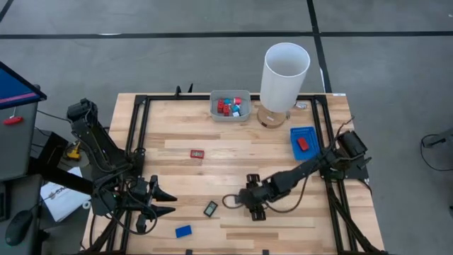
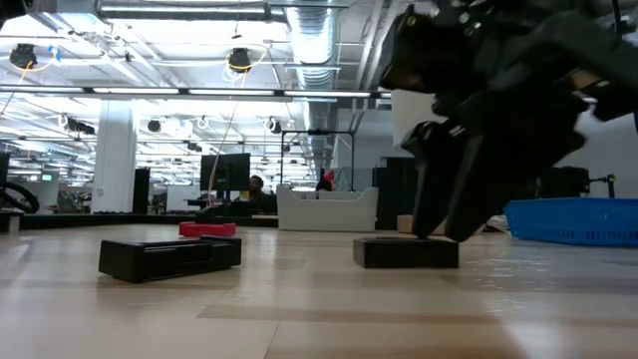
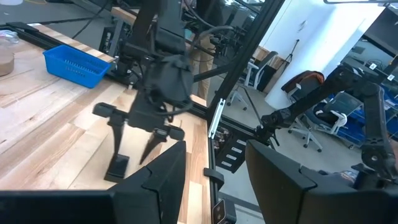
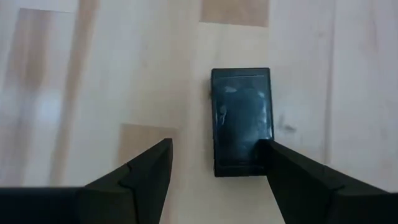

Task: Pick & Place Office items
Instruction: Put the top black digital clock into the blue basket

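Observation:
My right gripper is open and points down over the table's near middle. In the right wrist view, a flat black block lies on the wood between the open fingers of my right gripper, close against one of them. The low view shows that black block under the fingers. A black framed rectangle, a red framed rectangle and a blue block lie loose on the table. My left gripper waits open at the near left. My right gripper comes from above with one fingertip over the black block's near corner. Whether that finger touches the block, I cannot tell. The block lies flat on the table.
A grey tray at the far middle holds red, blue and white pieces. The blue tray on the right holds a red block. A tall white cylinder stands beside the grey tray. Black rails frame the table.

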`<state>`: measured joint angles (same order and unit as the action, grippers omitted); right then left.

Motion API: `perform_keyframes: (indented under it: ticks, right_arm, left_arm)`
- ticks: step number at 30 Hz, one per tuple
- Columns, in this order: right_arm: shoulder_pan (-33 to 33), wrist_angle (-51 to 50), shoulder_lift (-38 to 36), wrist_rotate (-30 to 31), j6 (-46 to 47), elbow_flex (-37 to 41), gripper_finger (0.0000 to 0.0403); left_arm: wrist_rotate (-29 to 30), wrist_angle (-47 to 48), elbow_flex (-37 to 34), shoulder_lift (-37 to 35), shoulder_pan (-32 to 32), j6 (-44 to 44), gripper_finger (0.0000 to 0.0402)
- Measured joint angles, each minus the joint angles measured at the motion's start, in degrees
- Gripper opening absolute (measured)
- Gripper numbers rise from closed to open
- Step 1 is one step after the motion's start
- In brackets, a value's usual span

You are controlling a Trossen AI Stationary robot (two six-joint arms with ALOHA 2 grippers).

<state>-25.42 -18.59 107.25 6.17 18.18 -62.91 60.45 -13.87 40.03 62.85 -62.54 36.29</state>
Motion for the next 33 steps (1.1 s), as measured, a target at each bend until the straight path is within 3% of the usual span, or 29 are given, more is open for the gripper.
perform_keyframes:
  ticks: [14, 33]
  right_arm:
    - [-2.01, 0.36, 0.06, 8.71, 1.08, -2.26, 0.024]
    - [-0.7, 2.48, 2.76, 5.91, 3.34, -1.6, 0.024]
  left_arm:
    - [-0.04, 0.03, 0.01, 0.0, -0.02, 0.0, 0.0163]
    - [-0.24, 0.02, 0.0, 0.0, -0.07, 0.0, 0.0163]
